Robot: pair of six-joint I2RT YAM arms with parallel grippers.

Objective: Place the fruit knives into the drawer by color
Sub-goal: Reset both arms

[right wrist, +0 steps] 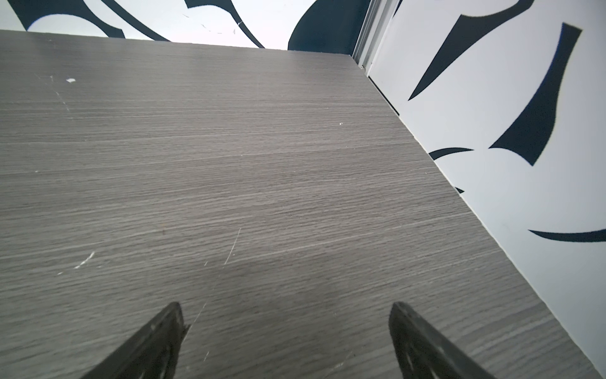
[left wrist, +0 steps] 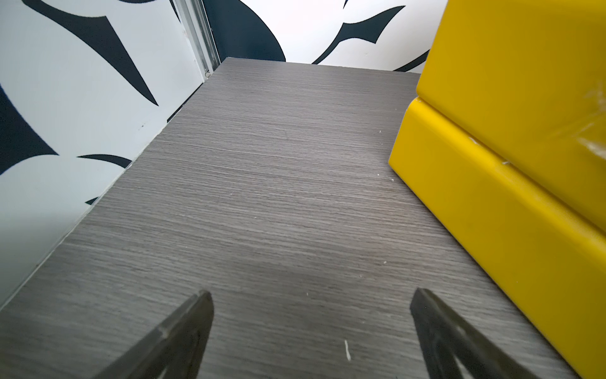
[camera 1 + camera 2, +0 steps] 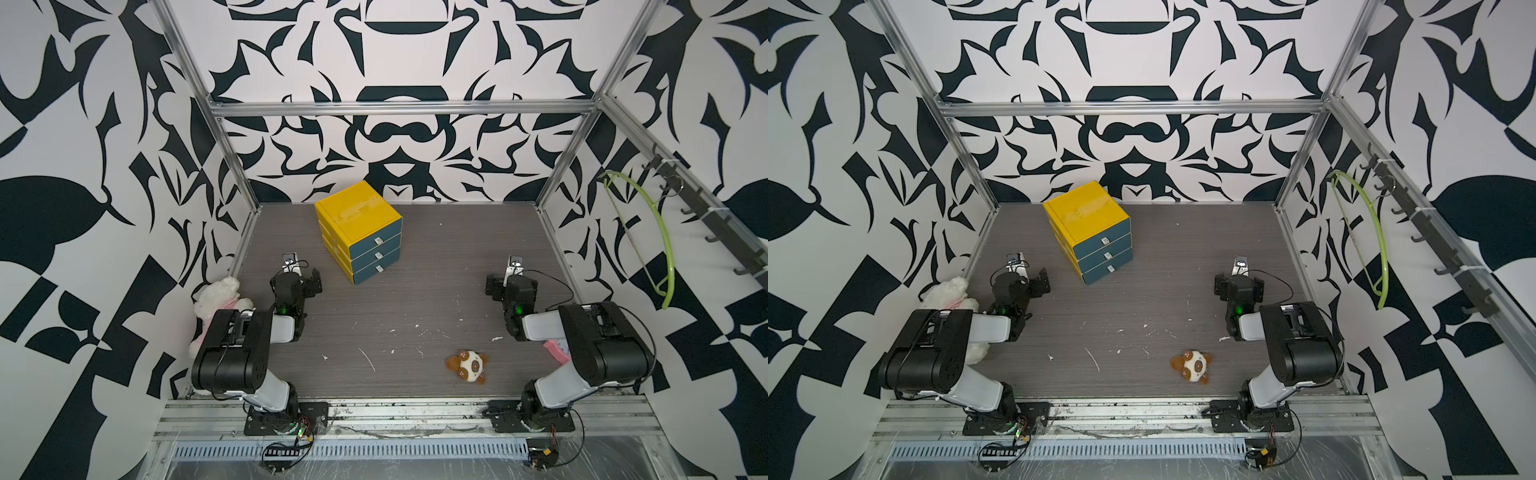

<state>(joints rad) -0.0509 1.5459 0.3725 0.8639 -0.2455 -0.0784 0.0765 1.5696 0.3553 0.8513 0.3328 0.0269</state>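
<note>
Yellow plastic marks the drawer cabinet (image 3: 358, 214). It stands at the rear of the grey wood-grain counter (image 3: 415, 303), a little left of centre. It is turned at an angle, so its three dark teal drawers (image 3: 376, 254) face the front right. All three drawers sit shut, flush with the frame.

No fruit knives show in any view: none on the counter, none in either tool. Whether they are already sorted inside or not yet laid out cannot be told. Judging by the bare counter and closed fronts, nothing visible is left to pick up.

The left tool (image 2: 311, 293) hangs low over the counter just beside the cabinet's yellow side, jaws spread wide with nothing between them. The right tool (image 1: 286, 305) is likewise wide open and empty, near the right wall (image 1: 492, 98) and well apart from the cabinet.

Open room is generous across the middle of the counter. A brown-and-white plush toy (image 3: 467, 366) lies near the front, closer to the right arm (image 3: 602, 345). A white plush (image 3: 218, 296) is pressed against the left wall (image 3: 199, 249) beside the left arm (image 3: 232, 353). A pink object (image 3: 555, 348) is partly hidden by the right arm. A green hanger (image 3: 661, 232) hangs on the right wall, and the cabinet's side probably leaves the left tool little sideways margin.
</note>
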